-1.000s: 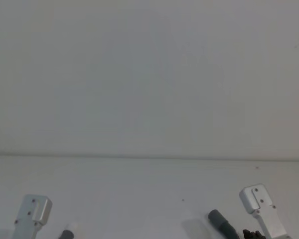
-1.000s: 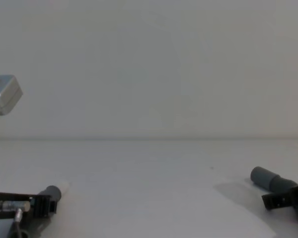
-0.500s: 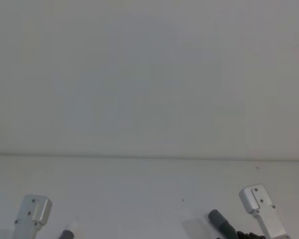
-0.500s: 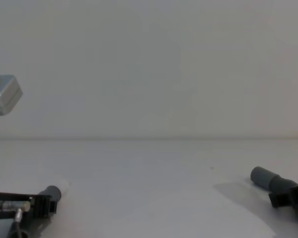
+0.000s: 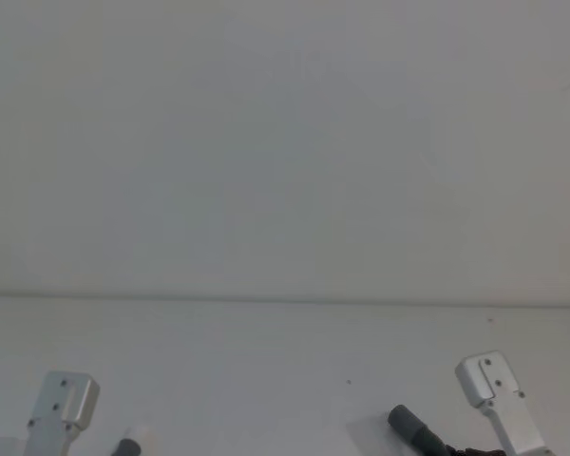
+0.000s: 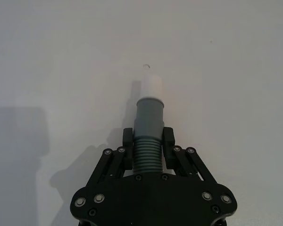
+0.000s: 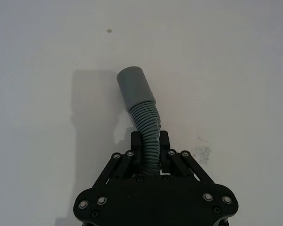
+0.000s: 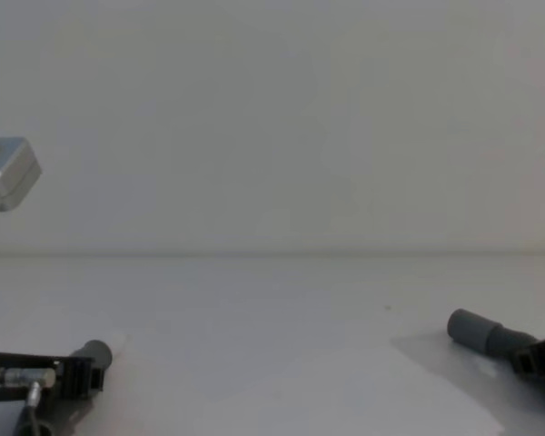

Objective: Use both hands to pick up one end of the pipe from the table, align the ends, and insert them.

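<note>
Two ends [image 8: 472, 329]: were well apart, one at each side of the surface [image 8: 272, 363], neither aligned nor joined.
Left end effector [image 6: 148, 139]: fingers were clamped on the ribbed pipe [image 6: 147, 157] just behind its cuff. It sat low at the left edge in the chest view.
Left cuff [image 6: 150, 113]: dark grey, with a narrower white tip [image 6: 151, 84] pointing away from the fingers. It lay in line with the end effector.
Right end effector [image 7: 150, 140]: fingers were closed on the ribbed section, a short run of ribs back from the cuff. It sat low at the right edge in the chest view.
Right cuff [image 7: 134, 84]: plain dark grey. It was angled off the end effector's axis, with the ribs bent between, and pointed toward the centre in the chest view.
Shadows: each cuff threw one on the surface.
Wall [image 8: 272, 118]: pale and plain, and stood behind the surface.
</note>
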You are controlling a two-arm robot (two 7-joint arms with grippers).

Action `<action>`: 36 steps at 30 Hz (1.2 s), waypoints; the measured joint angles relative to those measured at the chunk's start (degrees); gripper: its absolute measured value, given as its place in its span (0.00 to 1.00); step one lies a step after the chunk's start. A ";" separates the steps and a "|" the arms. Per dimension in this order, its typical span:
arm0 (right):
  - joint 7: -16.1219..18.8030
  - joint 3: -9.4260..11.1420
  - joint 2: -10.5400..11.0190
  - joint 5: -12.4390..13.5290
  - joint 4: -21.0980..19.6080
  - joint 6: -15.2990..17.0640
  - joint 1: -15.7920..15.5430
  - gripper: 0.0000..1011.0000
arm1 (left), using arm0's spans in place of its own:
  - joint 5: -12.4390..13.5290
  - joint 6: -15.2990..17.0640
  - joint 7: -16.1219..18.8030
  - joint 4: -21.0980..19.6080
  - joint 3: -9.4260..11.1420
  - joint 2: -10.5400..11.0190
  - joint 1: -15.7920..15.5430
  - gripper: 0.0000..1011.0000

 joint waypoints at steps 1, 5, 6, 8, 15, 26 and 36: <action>-0.01 0.00 -0.01 0.00 0.00 0.00 0.00 0.18 | 0.00 0.00 0.00 0.00 0.00 0.00 0.00 0.33; -0.01 0.00 -0.04 0.00 0.00 0.00 0.00 0.16 | 0.00 0.00 0.00 0.00 0.00 0.00 0.00 0.33; -0.01 0.00 -0.04 0.00 0.00 -0.01 0.00 0.16 | 0.01 0.00 0.00 0.00 0.00 0.00 0.00 0.33; -0.01 0.00 -0.04 0.00 0.00 -0.01 0.00 0.16 | 0.00 0.00 0.00 0.00 0.00 0.00 0.00 0.33; -0.01 0.00 -0.03 0.00 0.00 -0.05 -0.03 0.15 | 0.02 0.00 0.00 0.00 0.00 0.00 0.00 0.33; 2.78 -0.94 2.27 -0.30 -0.95 -2.66 -0.71 0.14 | 1.08 -0.48 -2.27 -0.30 1.42 2.08 -0.64 0.33; 7.73 -1.90 6.42 -0.79 -2.96 -7.59 -1.99 0.14 | 3.12 -2.99 -5.97 -3.00 3.29 6.32 -0.86 0.33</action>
